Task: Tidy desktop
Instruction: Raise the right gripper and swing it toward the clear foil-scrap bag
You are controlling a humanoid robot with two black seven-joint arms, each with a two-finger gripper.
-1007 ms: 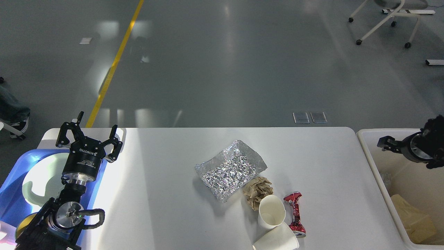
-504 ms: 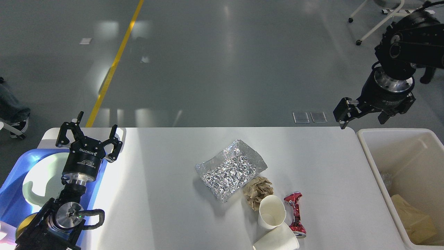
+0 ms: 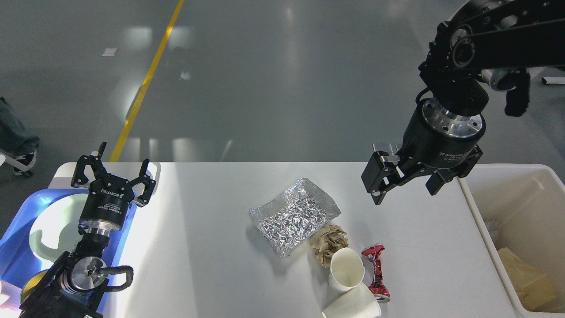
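My right gripper [image 3: 404, 185] hangs spread above the desktop [image 3: 207, 247]. Foil bag [image 3: 293, 215], paper wad [image 3: 329, 243] and cups [image 3: 346, 269] lie below-left of it.

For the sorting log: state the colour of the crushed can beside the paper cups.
Red, with white specks, on the crushed can; the head view shows it best.

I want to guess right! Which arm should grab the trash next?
Probably the right. Its gripper hangs open above the desktop, nearer the foil, paper ball and cups. The left gripper sits far off by the blue tray.
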